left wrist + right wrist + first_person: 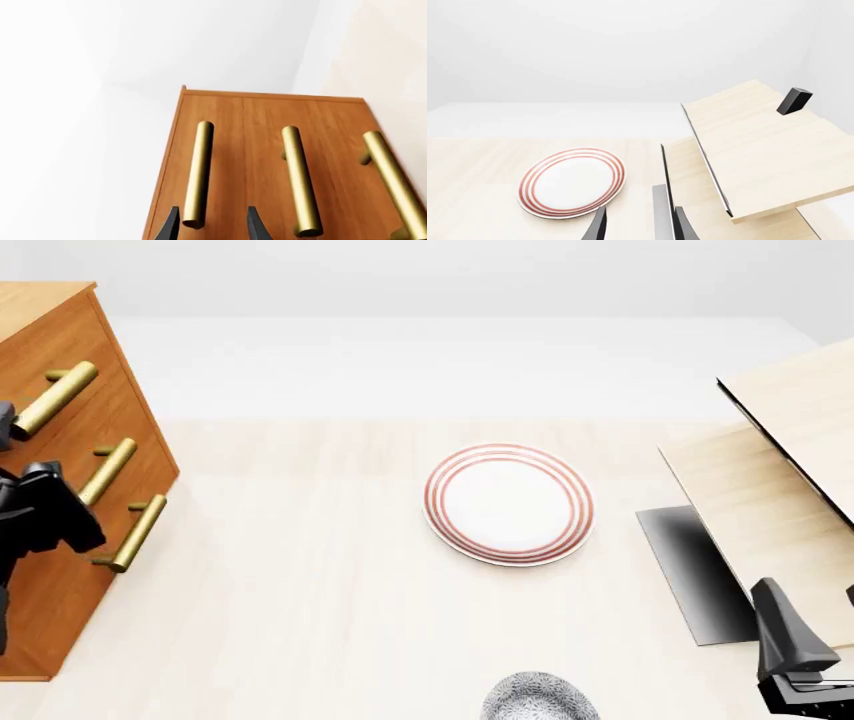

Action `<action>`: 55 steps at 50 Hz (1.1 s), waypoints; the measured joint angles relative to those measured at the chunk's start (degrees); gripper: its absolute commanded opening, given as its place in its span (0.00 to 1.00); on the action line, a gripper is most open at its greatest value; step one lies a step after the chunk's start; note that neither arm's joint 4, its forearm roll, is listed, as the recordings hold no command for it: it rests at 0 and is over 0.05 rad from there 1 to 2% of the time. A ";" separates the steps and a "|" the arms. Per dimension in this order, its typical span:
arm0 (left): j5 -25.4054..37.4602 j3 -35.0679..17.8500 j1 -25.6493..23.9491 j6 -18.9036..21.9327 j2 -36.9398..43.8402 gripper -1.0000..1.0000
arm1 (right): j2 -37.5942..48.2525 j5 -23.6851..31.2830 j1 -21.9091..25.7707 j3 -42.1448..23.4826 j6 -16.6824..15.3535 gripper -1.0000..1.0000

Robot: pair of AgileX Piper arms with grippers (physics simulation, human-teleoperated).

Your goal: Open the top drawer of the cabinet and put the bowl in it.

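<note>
Speckled bowl lies nearest, plate beyond; left gripper released astride top handle.

We have the cabinet standing at the left edge of the tabletop, its three brass handles jutting out toward the middle; the drawers look shut. Our left gripper sits with its fingers parted on either side of one handle's end, the neighbouring bar close beside.

Between cabinet and plate the tabletop lies bare. The plate is low and flat at the centre. The bowl sits at the near edge, with bare surface to its left and right.

On the right, tilted pale boards rise over the surface, close ahead of our right gripper.
</note>
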 measured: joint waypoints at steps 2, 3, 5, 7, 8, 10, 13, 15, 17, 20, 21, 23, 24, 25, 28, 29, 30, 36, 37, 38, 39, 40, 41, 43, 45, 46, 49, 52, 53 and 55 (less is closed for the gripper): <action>-0.20 -0.07 0.17 -0.01 0.27 1.00 | 0.00 0.00 0.00 0.00 0.00 1.00; -0.29 -0.10 0.23 -0.03 0.36 0.00 | 0.00 0.00 0.00 0.00 0.00 1.00; -1.76 -0.73 0.31 -0.11 -0.19 0.00 | 0.00 0.00 0.00 0.00 0.00 1.00; -1.99 -0.84 0.35 -0.13 -0.32 0.00 | 0.00 0.00 0.00 0.00 0.00 1.00; -2.04 -0.85 0.37 -0.13 -0.35 0.00 | 0.00 0.00 0.00 0.00 0.00 1.00; -2.03 -0.89 0.41 -0.14 -0.41 0.00 | 0.00 0.00 0.00 0.00 0.00 1.00; -2.05 -0.89 0.41 -0.06 -0.42 0.00 | 0.00 0.00 0.00 0.00 0.00 1.00; -2.06 -0.89 0.39 0.04 -0.43 0.00 | 0.00 0.00 0.00 0.00 0.00 1.00; -2.04 -0.90 0.34 0.21 -0.46 0.00 | 0.00 0.00 0.00 0.00 0.00 1.00; -1.84 -0.94 0.22 0.42 -0.59 0.00 | 0.00 0.00 0.00 0.00 0.00 1.00; -1.70 -0.96 0.15 0.48 -0.69 0.00 | 0.00 0.00 0.00 0.00 0.00 1.00; -1.46 -0.97 -0.01 0.63 -0.85 0.00 | 0.00 0.00 0.00 0.00 0.00 1.00; -1.40 -0.96 -0.08 0.72 -0.91 0.00 | -0.01 0.00 0.00 0.00 0.00 1.00; -1.29 -0.95 -0.17 0.79 -0.99 0.00 | 0.00 0.00 0.00 0.00 0.00 1.00; -1.12 -0.87 -0.50 1.06 -1.17 0.00 | 0.00 0.00 0.00 0.00 0.00 1.00; -1.07 -0.84 -0.60 1.14 -1.22 0.00 | 0.00 0.00 0.00 0.00 0.00 1.00; -1.09 -0.80 -0.70 1.25 -1.24 0.00 | 0.00 0.00 0.00 0.00 0.00 1.00; -0.83 -0.66 -1.43 1.91 -1.58 0.00 | 0.00 0.00 0.00 0.00 0.00 1.00; -0.66 -0.67 -1.59 2.02 -1.71 0.00 | 0.00 0.00 0.00 0.00 0.00 1.00; -0.45 -0.67 -1.77 2.12 -1.86 0.00 | 0.00 0.00 0.00 0.00 0.00 1.00; -0.20 -0.68 -1.94 2.20 -2.03 0.00 | 0.00 0.00 0.00 0.00 0.00 1.00; 0.04 -0.69 -2.15 2.30 -2.20 0.00 | 0.00 0.00 0.00 0.00 0.00 1.00; 0.26 -0.69 -2.34 2.38 -2.36 0.00 | 0.00 0.00 0.00 0.00 0.01 1.00; 0.86 -0.72 -2.75 2.50 -2.74 0.00 | 0.00 0.00 0.00 0.00 0.01 1.00; 1.62 -0.80 -3.20 2.63 -3.19 0.00 | 0.00 0.00 0.00 0.00 0.01 1.00; 1.90 -0.81 -3.41 2.69 -3.37 0.00 | 0.00 0.00 0.00 0.00 0.01 1.00; 2.86 -0.86 -4.13 2.86 -3.93 0.00 | 0.00 0.00 0.00 0.00 0.00 1.00; 3.41 -0.83 -4.88 2.97 -4.31 0.00 | 0.00 0.00 0.00 0.00 0.00 1.00; 3.55 -0.82 -5.13 3.00 -4.41 0.00 | 0.00 0.00 0.00 0.00 0.00 1.00; 3.79 -0.79 -5.62 3.04 -4.59 0.00 | 0.00 0.00 0.00 0.00 0.00 1.00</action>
